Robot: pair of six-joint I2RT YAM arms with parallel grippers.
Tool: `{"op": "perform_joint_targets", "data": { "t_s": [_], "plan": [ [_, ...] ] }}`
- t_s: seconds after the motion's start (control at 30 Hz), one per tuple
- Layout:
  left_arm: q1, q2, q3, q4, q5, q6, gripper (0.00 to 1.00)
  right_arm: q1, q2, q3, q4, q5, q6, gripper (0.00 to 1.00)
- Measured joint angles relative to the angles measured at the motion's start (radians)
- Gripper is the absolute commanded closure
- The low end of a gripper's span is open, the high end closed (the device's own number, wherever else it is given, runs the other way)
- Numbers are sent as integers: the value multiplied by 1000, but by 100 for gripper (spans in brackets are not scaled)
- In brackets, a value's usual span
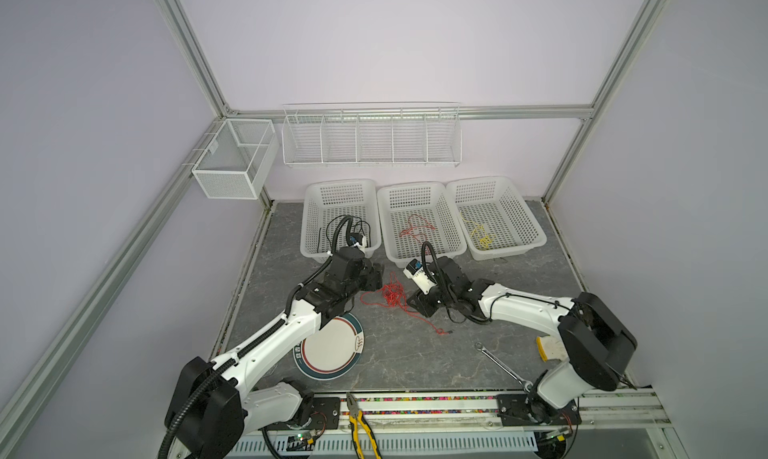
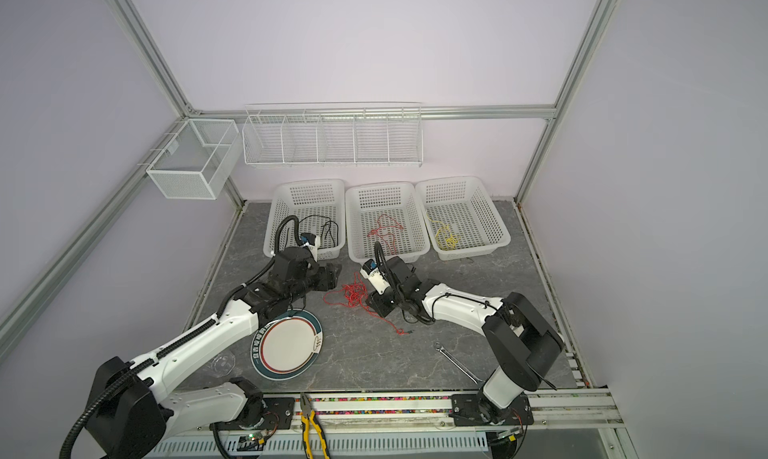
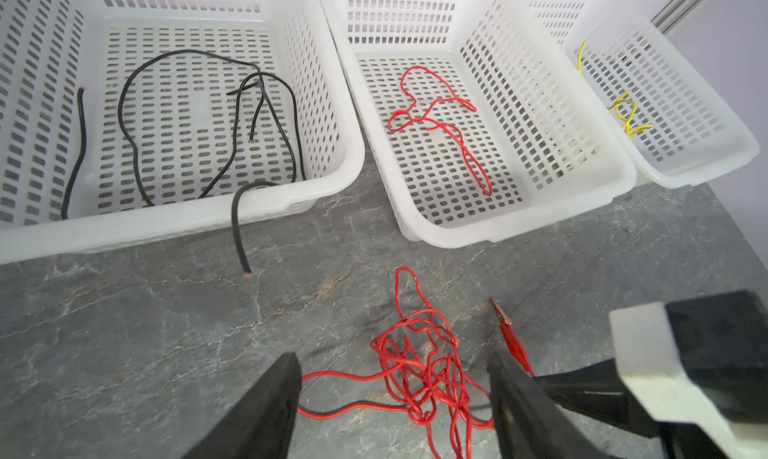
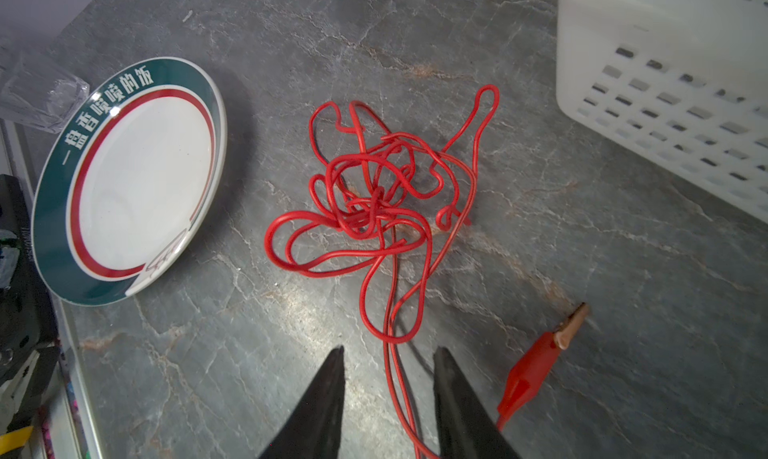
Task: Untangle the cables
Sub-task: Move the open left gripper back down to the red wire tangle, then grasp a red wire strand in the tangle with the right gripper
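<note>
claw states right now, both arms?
Left claw: open, holding nothing, at the red cable tangle.
Right claw: open, that tangle's strands pass between its jaws, not clamped.

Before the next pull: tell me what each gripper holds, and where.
Nothing is held. The left gripper stands open over the red cable tangle; the right gripper is open with two strands between its fingers.
</note>
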Motion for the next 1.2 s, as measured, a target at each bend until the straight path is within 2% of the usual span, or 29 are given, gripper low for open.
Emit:
{"op": "perform_joint_targets", "data": {
  "t_s": [0.43,0.67,0.87,1.2],
  "plan": [
    [0,11,-39,29,2,-22,29,19,4,-50,-76,20,24,62],
    [0,32,-41,50,9,-22,29,20,23,3,-62,54,53,64],
    [0,32,-56,63,12,-22,29,20,110,83,-40,59,63,68],
    [0,31,-61,88,28,-22,29,19,128,48,-26,97,82,68]
  ]
}}
